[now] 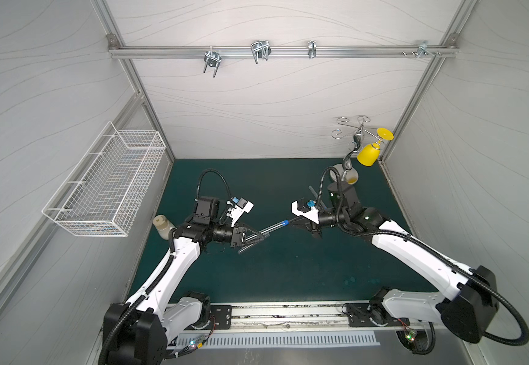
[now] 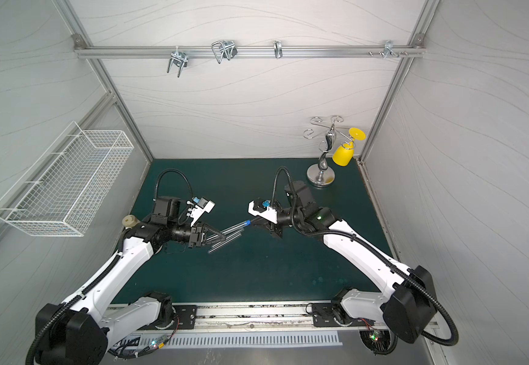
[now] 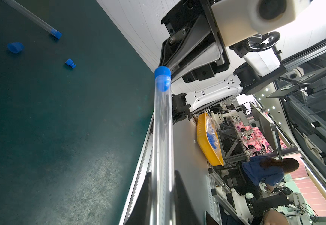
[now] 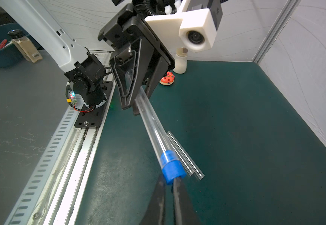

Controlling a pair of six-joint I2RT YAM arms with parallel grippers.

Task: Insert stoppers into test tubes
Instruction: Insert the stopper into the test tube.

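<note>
Above the middle of the green mat, my left gripper [image 1: 261, 236] [image 2: 225, 235] [image 3: 162, 175] is shut on a clear test tube [image 1: 272, 228] [image 3: 162, 136] [image 4: 152, 124], held nearly level and pointing at the right arm. A blue stopper [image 1: 285, 222] [image 2: 248, 222] [image 3: 162, 73] [image 4: 171, 165] sits in its mouth. My right gripper [image 1: 290, 222] [image 4: 170, 180] is shut, its tips against the stopper's outer end. Two bare tubes [image 4: 183, 153] [image 2: 225, 243] lie on the mat below. The left wrist view shows a stoppered tube [image 3: 31, 17] and two loose stoppers [image 3: 15, 47] [image 3: 70, 63] lying on the mat.
A cream-capped bottle [image 1: 163, 226] [image 4: 180, 62] and a toy donut [image 4: 167, 78] sit by the left arm. A white wire basket [image 1: 105, 180] hangs on the left wall. A metal stand with a yellow cup [image 1: 367, 155] occupies the back right corner.
</note>
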